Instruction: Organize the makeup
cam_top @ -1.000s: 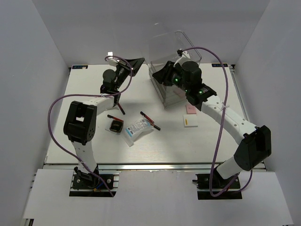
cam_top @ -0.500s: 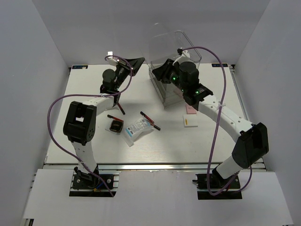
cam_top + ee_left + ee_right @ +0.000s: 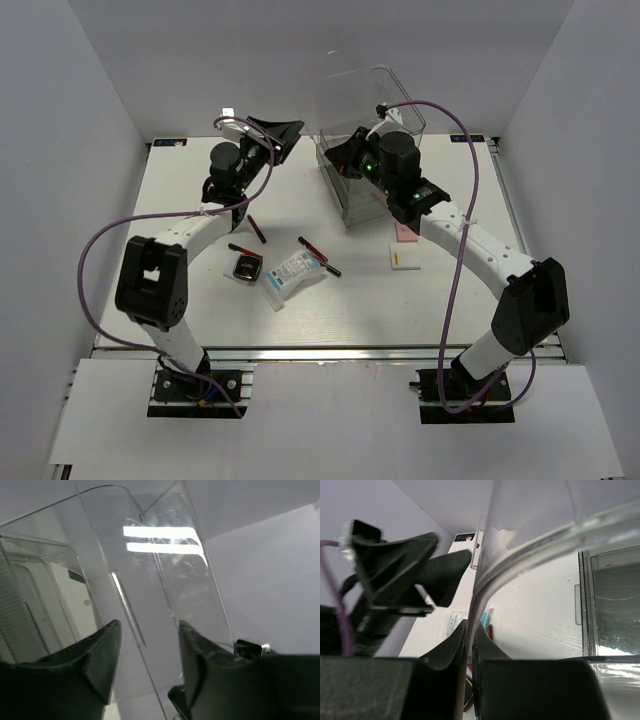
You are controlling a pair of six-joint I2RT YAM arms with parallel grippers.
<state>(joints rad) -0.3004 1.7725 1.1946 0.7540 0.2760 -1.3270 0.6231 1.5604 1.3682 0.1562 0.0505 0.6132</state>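
The makeup lies on the table: a black compact, a white blue-printed packet, thin black-and-red pencils, a pink square and a white flat box. My right gripper is shut on a curved clear plastic edge of the tall clear case. My left gripper hangs open in the air just left of the case, nothing between its fingers. A clear panel fills its view.
White walls enclose the table on three sides. The clear case stands at the back centre, between both grippers. A purple cable loops off each arm. In the right wrist view the left gripper shows close by, above the packet.
The left gripper has opened, and its arm's elbow has swung left. The right gripper has closed on the clear plastic edge. The makeup on the table has not moved.
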